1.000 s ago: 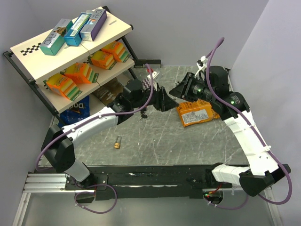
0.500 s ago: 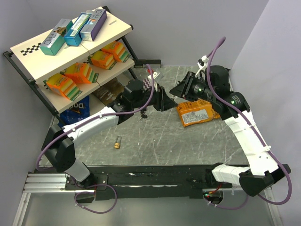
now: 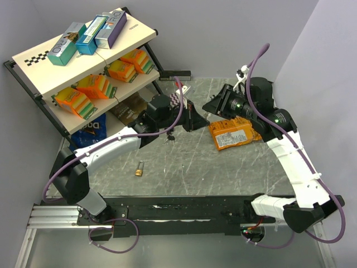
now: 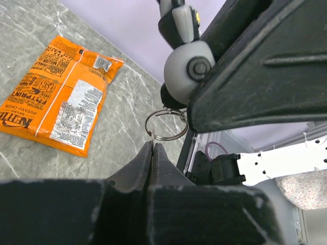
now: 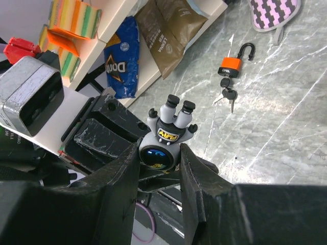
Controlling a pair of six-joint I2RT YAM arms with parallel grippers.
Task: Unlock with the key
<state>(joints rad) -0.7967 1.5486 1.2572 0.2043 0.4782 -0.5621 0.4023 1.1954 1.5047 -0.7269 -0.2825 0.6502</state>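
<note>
Looking down from above, the left arm [image 3: 111, 146] and the right arm [image 3: 290, 151] meet over the middle of the grey marbled table [image 3: 184, 162]. Their black wrist bodies hide whatever sits between them, and the wrist cameras fill that in.

From the right wrist, the right gripper [image 5: 159, 153] stands partly spread, pinching a round grey lock [image 5: 164, 133]. The lock has a glossy dark face, a yellow label and two black-capped posts. From the left wrist, the same lock appears as a smooth pale ball with a screw-like centre, and a thin wire key ring [image 4: 168, 139] hangs just below it. The left gripper [image 4: 153, 149] is pressed together on a slim metal key [image 4: 153, 133], whose edge pokes out between the tips and meets the ring.

The right wrist view alone makes out an orange padlock [image 5: 231, 66] lying on the stone with its shackle swung open. A small bunch of dark-headed keys [image 5: 227, 94] lies just beside it, near a checkered cloth [image 5: 273, 13]. Only the top view shows a small brass padlock [image 3: 139, 168], lying alone toward the near side, well apart from both grippers.

A crinkled orange snack bag [image 4: 61, 92] with a silvery panel lies flat on the table under the right arm's wrist. At the left, a slanted pale-boarded shelf [image 3: 33, 56] on a black frame carries cardboard boxes on top and orange packs below.
</note>
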